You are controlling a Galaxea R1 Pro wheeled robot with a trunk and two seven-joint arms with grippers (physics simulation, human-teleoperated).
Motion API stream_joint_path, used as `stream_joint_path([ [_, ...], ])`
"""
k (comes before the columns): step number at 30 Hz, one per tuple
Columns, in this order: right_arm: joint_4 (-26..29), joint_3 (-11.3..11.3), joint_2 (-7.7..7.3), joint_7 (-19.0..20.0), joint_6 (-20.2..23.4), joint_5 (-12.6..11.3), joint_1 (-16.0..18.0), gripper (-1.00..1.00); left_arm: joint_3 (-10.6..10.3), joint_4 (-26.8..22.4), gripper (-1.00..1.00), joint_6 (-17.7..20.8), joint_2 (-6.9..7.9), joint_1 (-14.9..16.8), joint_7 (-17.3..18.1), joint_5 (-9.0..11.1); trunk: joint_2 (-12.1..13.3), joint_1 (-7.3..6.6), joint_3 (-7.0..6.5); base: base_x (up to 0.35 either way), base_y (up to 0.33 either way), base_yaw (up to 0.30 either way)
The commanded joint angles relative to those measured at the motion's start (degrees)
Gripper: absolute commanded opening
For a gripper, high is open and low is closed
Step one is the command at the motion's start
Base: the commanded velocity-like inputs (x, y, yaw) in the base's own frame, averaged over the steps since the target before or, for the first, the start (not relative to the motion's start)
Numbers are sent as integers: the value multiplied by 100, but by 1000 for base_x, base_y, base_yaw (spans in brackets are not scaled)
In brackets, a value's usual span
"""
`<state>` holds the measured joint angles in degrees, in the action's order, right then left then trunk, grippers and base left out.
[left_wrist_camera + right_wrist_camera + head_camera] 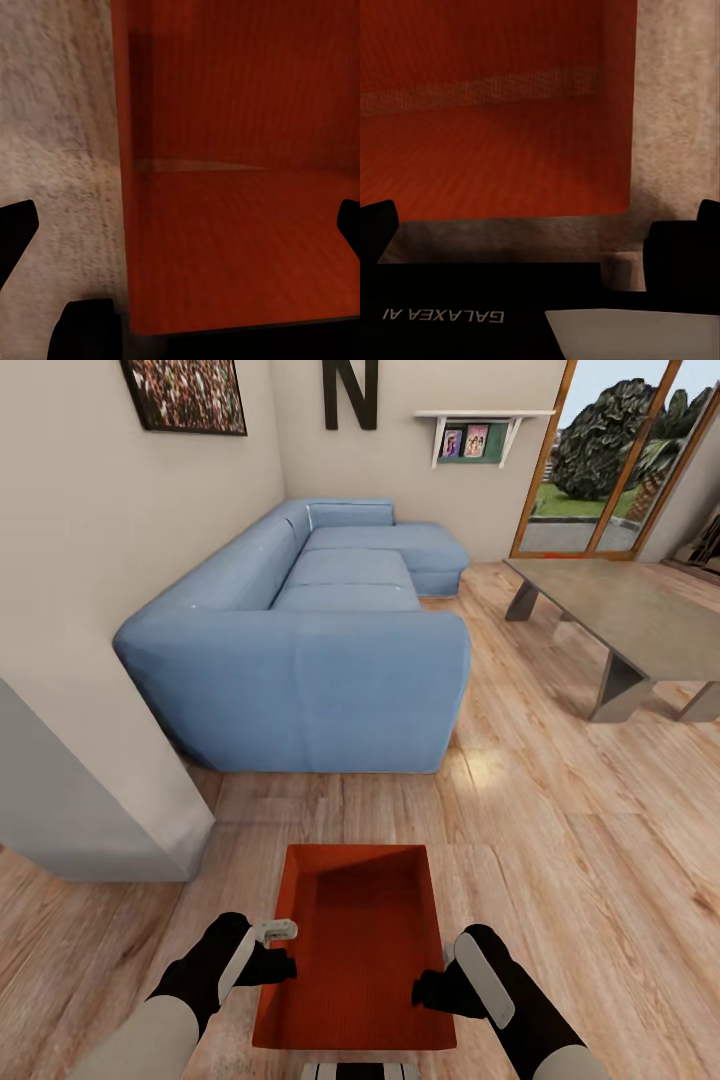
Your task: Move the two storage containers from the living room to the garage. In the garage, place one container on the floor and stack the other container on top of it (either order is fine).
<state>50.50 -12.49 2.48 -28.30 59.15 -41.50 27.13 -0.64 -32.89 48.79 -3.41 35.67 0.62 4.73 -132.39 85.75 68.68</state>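
- One storage container (365, 945) is seen at the lower centre of the head view, an orange-red bin standing between both open grippers on the light wood plank flooring (560, 840); a second bin is not mentioned here.
- The left gripper (278, 960) is placed at the bin's left wall, the right gripper (432, 992) at its right wall. In each wrist view a bin wall is seen standing between two dark fingertips, so each gripper is judged to straddle a wall.
- The jaws are open and not yet pressed onto the walls.
- The setting is the living room: a blue sectional sofa (330, 630) occupies the centre of the frame, a black letter N (350, 392) the top centre, a grey low table (620, 620) the right, and wood-framed glass doors (610, 460) the upper right.
- Step judged in hand: placing the open grippers at this bin to grasp it; the task is judged early.
- For a clean carry, both wrists should be kept level and at equal height so the bin is not twisted between the grips.
- Base turns should be made slowly; the wall corner (150, 830) at lower left and the sofa end lie near the path.
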Motion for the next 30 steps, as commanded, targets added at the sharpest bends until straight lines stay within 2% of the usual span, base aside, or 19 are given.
stream_joint_path([
  [1,5,-11,-2,-58,9,-58,3,100,-7,-7,100,26,1,1,-21,46,-2,-1,4,0,0,0],
  [17,7,-50,16,-73,9,-29,3,100,-7,-7,100,26,3,1,-25,45,-2,-1,4,0,0,0],
  [21,13,-47,9,-82,9,91,3,100,-7,-7,100,26,1,0,-26,41,-2,-1,4,0,0,0],
  [25,20,-41,7,-82,9,324,3,100,-7,-7,100,26,0,-4,-27,44,-2,-1,4,0,0,0],
  [30,24,-35,8,-74,9,429,3,100,-7,-7,100,26,0,-1,-25,45,-2,-1,4,0,0,0],
])
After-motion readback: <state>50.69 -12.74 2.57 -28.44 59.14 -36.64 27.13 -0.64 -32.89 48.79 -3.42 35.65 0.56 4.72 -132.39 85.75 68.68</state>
